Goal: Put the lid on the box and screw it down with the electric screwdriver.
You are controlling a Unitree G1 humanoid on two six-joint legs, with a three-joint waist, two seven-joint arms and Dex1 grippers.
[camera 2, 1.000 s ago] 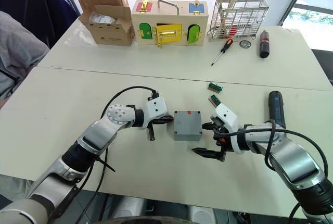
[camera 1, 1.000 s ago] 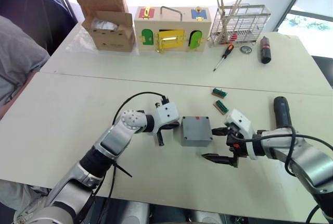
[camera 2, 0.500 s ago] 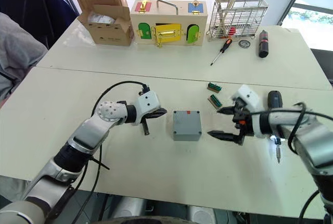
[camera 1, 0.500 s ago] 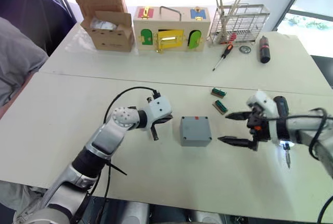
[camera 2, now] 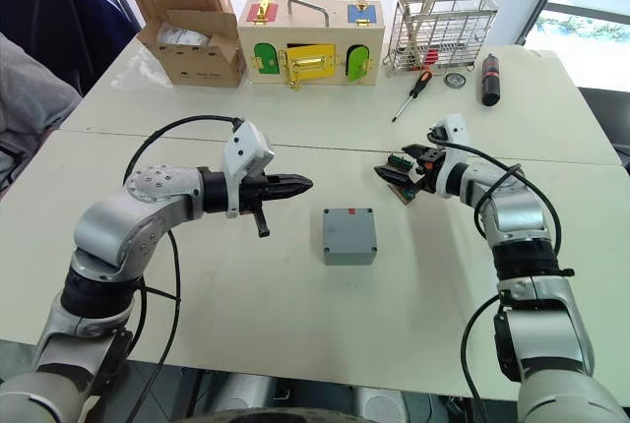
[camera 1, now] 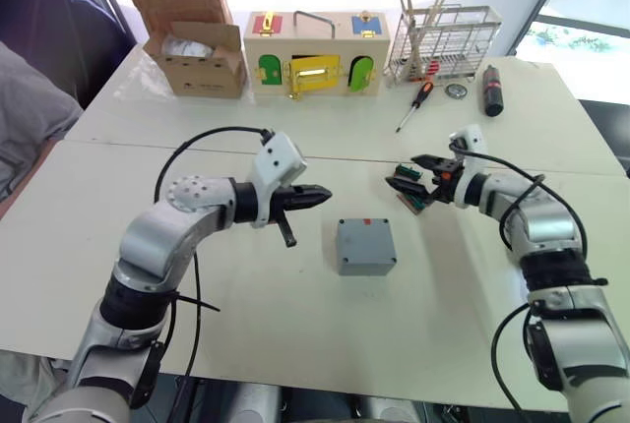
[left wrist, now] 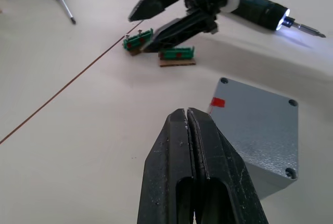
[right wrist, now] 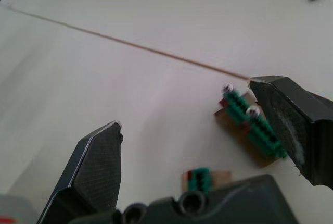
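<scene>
The grey box (camera 1: pixel 366 265) stands in the middle of the near table with a red mark on its far side. The lid (camera 1: pixel 365 239) lies flat on top of it, its corner screw holes showing. My left gripper (camera 1: pixel 323 194) is shut and empty, hovering left of the box and pointing toward it, a short gap away. My right gripper (camera 1: pixel 401 170) is open, right of and beyond the box, over two green terminal blocks (right wrist: pixel 254 125). The electric screwdriver (left wrist: pixel 263 14) lies on the table behind the right gripper, its tip lit.
On the far table are a cardboard carton (camera 1: pixel 192 31), a wooden box with coloured doors (camera 1: pixel 310 41), a wire rack (camera 1: pixel 445 31), a red-and-black hand screwdriver (camera 1: pixel 412 107) and a short black cylinder (camera 1: pixel 489 90). A person's sleeve (camera 1: pixel 30 113) shows at the left edge.
My right gripper has swung from beside the box to beyond it, over the green terminal blocks. My left gripper has drawn back from the box and lifted.
</scene>
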